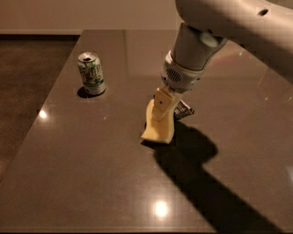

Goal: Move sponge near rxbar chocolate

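1. Two bright glints [160, 209] of light lie on the near part of the dark desk [82, 183], and a broad shadow [197, 164] of the arm falls across its right front.
2. At mid-desk the sponge [158, 130] stands tilted, its top leaning toward the arm. Its lower edge is at or just over the surface, and contact cannot be told.
3. From the upper right the pincer [161, 114] reaches down and is opening at the sponge's upper part, with one cream finger [162, 103] flat against its front face.
4. Just behind the sponge, to its right, the bar [184, 109] lies flat on the desk. Only one end shows past the pincer.
5. Farther back on the left a green-and-white can [91, 73] stands upright, well apart from sponge and bar.
6. Beyond the desk are dark floor [32, 68] and a pale wall [68, 13].
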Robot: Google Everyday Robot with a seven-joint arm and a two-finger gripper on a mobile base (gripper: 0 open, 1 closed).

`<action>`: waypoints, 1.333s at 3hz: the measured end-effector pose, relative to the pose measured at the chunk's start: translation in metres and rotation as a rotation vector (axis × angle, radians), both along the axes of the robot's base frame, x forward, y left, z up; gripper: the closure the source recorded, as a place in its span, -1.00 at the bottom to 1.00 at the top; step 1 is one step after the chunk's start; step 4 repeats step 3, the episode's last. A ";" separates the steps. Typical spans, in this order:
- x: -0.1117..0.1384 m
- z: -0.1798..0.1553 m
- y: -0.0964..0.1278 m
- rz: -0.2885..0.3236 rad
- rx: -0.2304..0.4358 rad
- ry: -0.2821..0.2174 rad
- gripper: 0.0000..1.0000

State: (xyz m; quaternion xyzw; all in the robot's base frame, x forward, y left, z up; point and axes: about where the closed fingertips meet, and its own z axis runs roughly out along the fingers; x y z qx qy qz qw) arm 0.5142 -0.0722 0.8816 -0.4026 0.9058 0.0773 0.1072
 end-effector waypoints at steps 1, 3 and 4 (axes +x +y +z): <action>0.000 0.000 0.000 0.001 0.000 -0.002 -0.73; -0.001 0.001 0.001 0.001 0.000 -0.004 -1.00; -0.001 0.001 0.001 0.001 0.000 -0.004 -1.00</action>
